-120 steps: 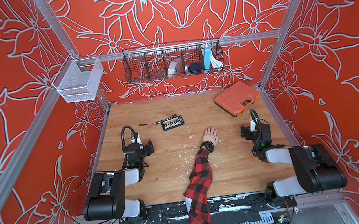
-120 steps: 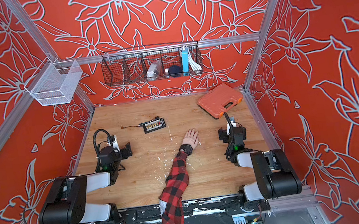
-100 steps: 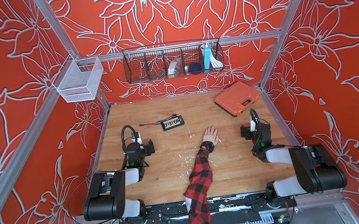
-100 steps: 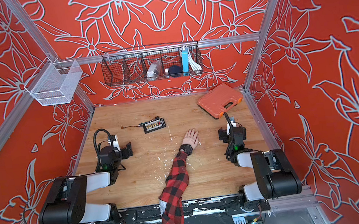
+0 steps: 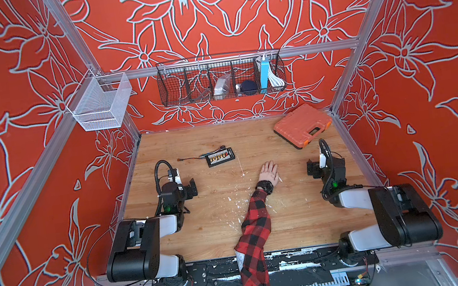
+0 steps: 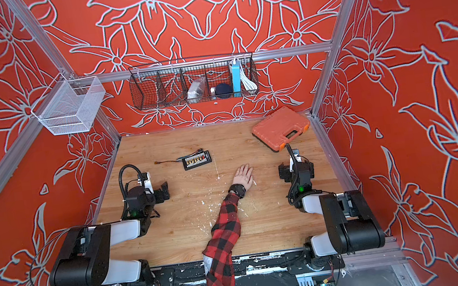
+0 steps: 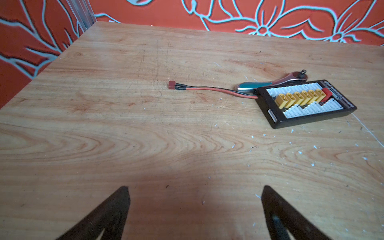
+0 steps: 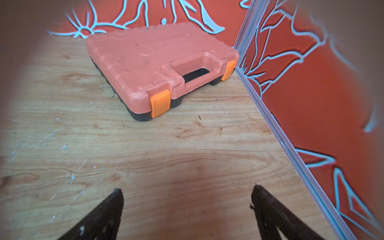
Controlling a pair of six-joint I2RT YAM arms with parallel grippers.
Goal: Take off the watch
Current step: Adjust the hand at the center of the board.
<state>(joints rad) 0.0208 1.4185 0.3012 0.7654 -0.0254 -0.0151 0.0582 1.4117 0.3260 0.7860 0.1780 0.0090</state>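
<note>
Two claws, both spread wide, nothing in either. In its wrist view my left claw [image 7: 194,189] has its tips far apart over bare wood; my right claw [image 8: 186,188] looks the same in its own wrist view.

In a top view I see the watch [image 5: 266,187] strapped on a person's wrist near the middle of the surface [image 5: 218,229], a little toward 3 o'clock. The hand [image 5: 269,171] lies flat on the wood with the fingers toward 12 o'clock. A red-and-black checked sleeve [image 5: 255,230] comes in from the 6 o'clock edge.

From the watch, my left claw sits at 9 o'clock, well apart. My right claw sits at 3 o'clock, nearer but not touching.

At 11 o'clock from the hand lies a black board [image 7: 305,102] with yellow connectors. A ratchet [image 7: 270,82] lies just beside its far edge, and a red-and-black lead [image 7: 207,89] runs from the board toward 9 o'clock. A closed orange case [image 8: 158,62] sits at 1 o'clock, near the far corner.

On the wall at 12 o'clock hangs a black wire basket [image 5: 221,78], and at 10 o'clock a white mesh basket [image 5: 99,106].
</note>
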